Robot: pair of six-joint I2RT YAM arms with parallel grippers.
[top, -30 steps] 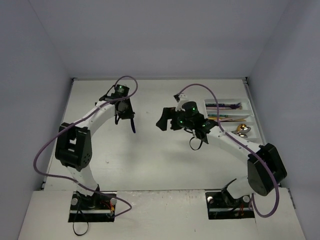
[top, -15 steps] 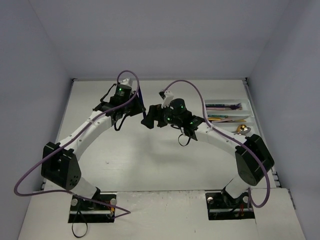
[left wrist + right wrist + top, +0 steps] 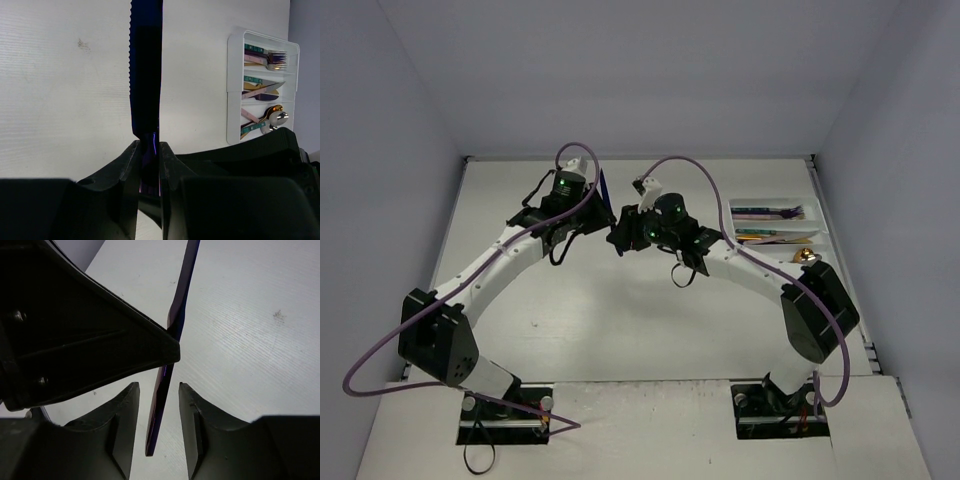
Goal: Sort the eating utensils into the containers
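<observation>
Blue knife (image 3: 146, 65) held off table (image 3: 60, 100) between both arms, one end clamped in left gripper (image 3: 148, 146). Right gripper (image 3: 159, 389) jaws astride knife, parted, gaps both sides. Risk: left releases before right grip firm, knife drops; off-centre pinch twists it. Tray (image 3: 231, 90) well apart.

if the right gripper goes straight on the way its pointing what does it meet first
Most likely the left gripper, shut on the dark blue knife just ahead; the knife's near end sits between the open right gripper. Depth is unclear.
</observation>
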